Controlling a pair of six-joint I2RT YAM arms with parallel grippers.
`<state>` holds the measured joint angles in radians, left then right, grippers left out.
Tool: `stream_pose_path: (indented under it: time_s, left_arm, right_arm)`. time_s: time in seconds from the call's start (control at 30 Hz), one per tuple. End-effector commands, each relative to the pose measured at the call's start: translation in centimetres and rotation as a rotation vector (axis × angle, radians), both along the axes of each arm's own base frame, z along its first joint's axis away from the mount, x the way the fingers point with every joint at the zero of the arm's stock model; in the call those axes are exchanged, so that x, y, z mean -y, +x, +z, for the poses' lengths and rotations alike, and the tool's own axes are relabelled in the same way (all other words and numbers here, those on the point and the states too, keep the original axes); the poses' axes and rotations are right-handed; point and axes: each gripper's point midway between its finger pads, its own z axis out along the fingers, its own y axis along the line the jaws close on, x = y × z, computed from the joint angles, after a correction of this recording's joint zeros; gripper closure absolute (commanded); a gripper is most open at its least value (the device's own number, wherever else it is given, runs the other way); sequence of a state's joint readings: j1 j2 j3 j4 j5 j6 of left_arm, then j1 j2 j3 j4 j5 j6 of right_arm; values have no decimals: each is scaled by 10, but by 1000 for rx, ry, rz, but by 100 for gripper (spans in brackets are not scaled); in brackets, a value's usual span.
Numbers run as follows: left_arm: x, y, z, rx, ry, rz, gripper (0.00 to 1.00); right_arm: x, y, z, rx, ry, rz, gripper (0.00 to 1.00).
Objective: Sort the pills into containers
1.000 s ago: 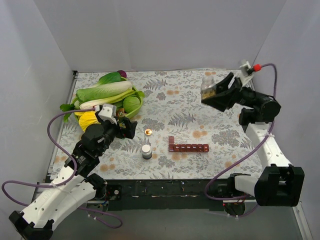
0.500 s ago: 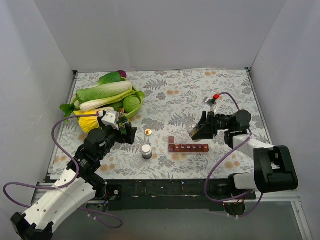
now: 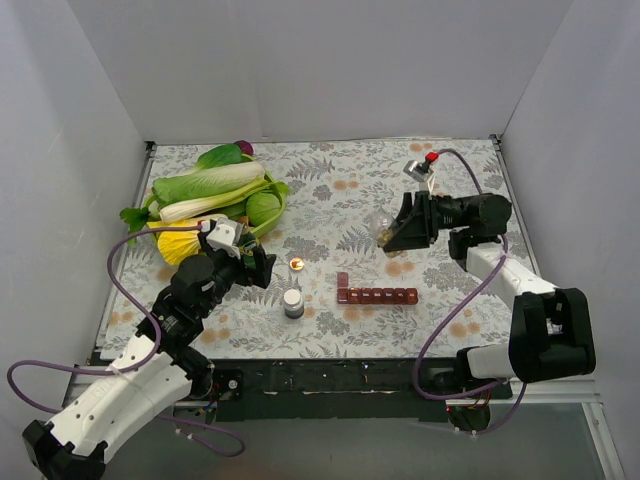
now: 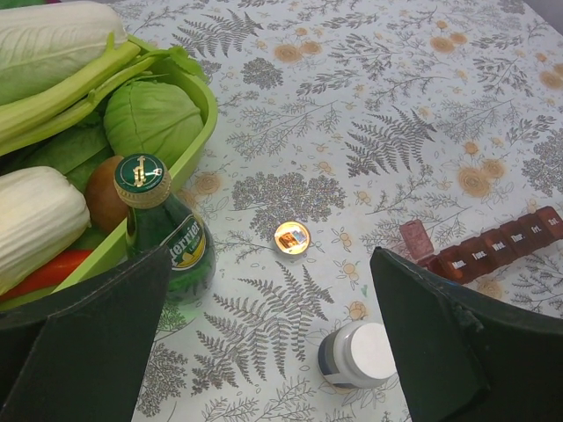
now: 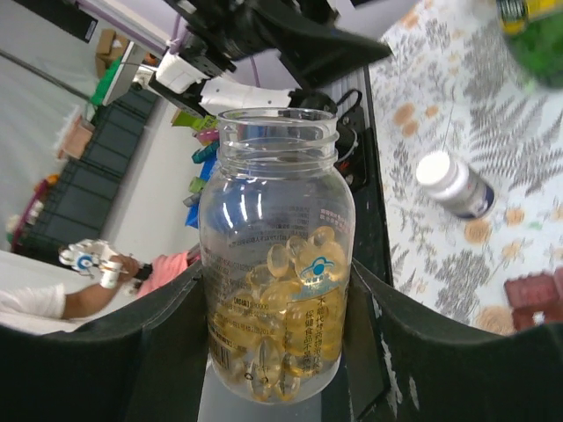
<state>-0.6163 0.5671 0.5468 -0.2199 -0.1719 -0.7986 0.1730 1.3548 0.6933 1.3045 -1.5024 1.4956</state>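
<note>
Between the clamped right fingers point(image 5: 154, 352) sits the pill jar point(image 5: 277, 255), beyond the containers point(image 3: 378, 296); left fingers point(image 4: 449, 352) apart.

Our table point(image 3: 450, 310) layout
We see basket point(image 4: 209, 123) rear left, small bottle point(image 3: 293, 303) nearer, containers point(image 3: 376, 295) just right of it.

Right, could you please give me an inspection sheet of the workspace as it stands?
Surface: fern-print cloth, lying flat.
Job's things: dark red pill organiser, end lid open; uncapped pill bottle of yellow capsules.
Clutter: grey bottle with white cap; small orange round object; green Perrier bottle; green basket of vegetables.
Grippers: left gripper open, empty; right gripper shut on the pill bottle.
Cables: purple cables loop beside both arms.
Surroundings: white walls; a person beyond the rig.
</note>
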Motion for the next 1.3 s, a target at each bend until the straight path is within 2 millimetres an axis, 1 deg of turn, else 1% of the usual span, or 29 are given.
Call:
stream_pose_path:
  time_s: [0.0,0.03,0.07,0.1,0.13,0.17,0.27,0.33,0.37,0.4,0.43,0.47,0.5,0.53,0.57,0.6,0.63,0.67,0.7,0.73,0.77,0.8,0.83,0.87,0.93,1.03,1.1,1.17,1.27]
  left_arm:
    - [2,5,17,30,1,-2,2]
    - [3,6,18,26,3,-4,2]
    - [3,7,20,26,5,-4,2]
    - [3,8,20,23,9,-3,2]
    - [4,8,27,32,3,-3,2]
    - [5,9,26,23,11,-3,2]
    - [5,11,36,28,8,1,2]
    - [6,12,41,31,7,1,2]
    - [6,12,46,37,3,1,2]
    - [7,13,47,35,2,-1,2]
    - [7,13,48,34,0,-3,2]
    - [7,13,50,35,-1,-4,2]
    - [7,13,52,36,-4,-4,2]
    - [8,12,54,37,-8,-6,2]
    - [8,13,56,39,-10,-5,2]
    - [8,12,56,39,-11,-4,2]
    - [7,12,57,39,-11,-4,2]
    - [7,12,58,43,-12,-5,2]
    - [8,11,58,44,-12,-8,2]
    - [8,11,59,47,-14,-9,2]
    - [8,11,58,45,-13,-9,2]
    - [7,10,56,43,-10,-10,2]
    - [7,10,55,42,-9,-10,2]
    - [6,9,55,44,-10,-8,2]
    - [5,9,50,40,-5,-5,2]
    - [5,9,44,32,-2,-4,2]
    - [5,9,42,31,-8,-4,2]
    - [5,8,39,27,-7,-4,2]
    - [4,7,35,25,-5,-2,2]
  right_arm:
    - [-2,-25,64,700,74,80,99]
    - [-4,-22,71,694,79,84,99]
    - [-7,-20,94,745,113,75,99]
    - [-8,-18,105,748,129,66,99]
    - [-9,-14,113,711,130,62,99]
    - [-11,-16,137,775,158,63,99]
    - [-14,-11,168,794,202,50,99]
    - [-16,-7,190,750,211,35,99]
    - [-18,0,198,842,245,11,99]
    - [-21,11,201,716,218,-9,99]
    - [-21,10,216,702,213,-40,99]
    - [-24,25,231,745,231,-140,99]
    - [-27,45,240,991,223,-231,99]
    - [-28,49,239,877,137,-273,99]
    - [-30,50,237,868,139,-274,99]
    - [-30,46,239,753,157,-262,99]
    - [-29,40,244,787,200,-261,99]
    - [-32,48,217,692,185,-261,99]
    - [-34,46,203,547,176,-251,99]
    - [-33,39,202,565,210,-246,99]
    - [-36,44,164,417,181,-240,99]
    - [-35,41,152,351,180,-235,99]
    - [-35,34,148,244,182,-221,99]
    - [-36,29,129,217,188,-204,99]
    - [-38,18,122,156,185,-178,99]
    - [-43,4,117,176,181,-134,99]
    - [-47,4,102,193,141,-127,99]
    - [-50,-2,88,209,134,-89,99]
    - [-48,-11,60,261,119,-28,99]
